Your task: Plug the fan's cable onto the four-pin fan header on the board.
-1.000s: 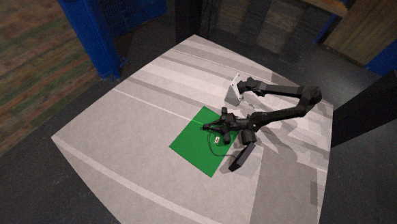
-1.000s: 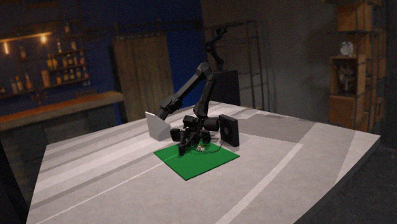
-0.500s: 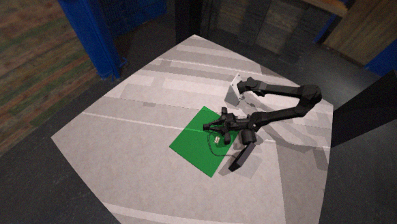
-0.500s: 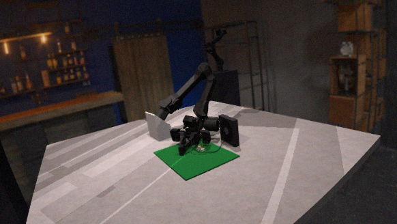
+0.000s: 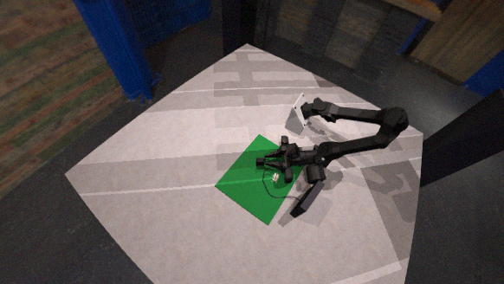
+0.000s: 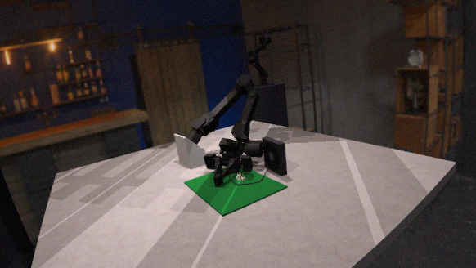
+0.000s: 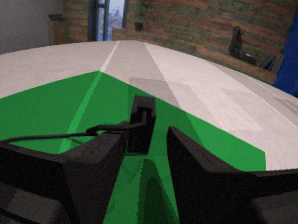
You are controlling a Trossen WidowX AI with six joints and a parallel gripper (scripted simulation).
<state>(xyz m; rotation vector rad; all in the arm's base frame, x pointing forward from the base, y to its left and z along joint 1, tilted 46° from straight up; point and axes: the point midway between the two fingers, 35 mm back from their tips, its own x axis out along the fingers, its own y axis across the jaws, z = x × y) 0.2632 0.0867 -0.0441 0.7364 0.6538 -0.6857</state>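
Note:
The green board [image 5: 238, 183] [image 6: 222, 204] [image 7: 35, 107] lies flat. A black plug block [image 5: 260, 162] [image 6: 218, 179] [image 7: 142, 122] stands upright on it, its lower end at the board's surface. The fan header cannot be told apart from this dark block, so the seating depth is unclear. The thin black cable [image 5: 265, 187] [image 7: 55, 135] runs from the plug to the black fan [image 5: 308, 199] [image 6: 275, 157], which stands beside the board. My gripper [image 5: 265, 159] [image 7: 148, 129] is slightly open, its fingertips on either side of the plug, with a gap at the right finger in the wrist view. Contact at the left finger is unclear.
A small cluster of white pieces [image 5: 275, 177] [image 6: 240, 176] sits on the board within the cable's loop, close to the fingers. A pale tilted panel [image 5: 295, 122] [image 6: 189, 154] stands beyond the board, near the arm's base.

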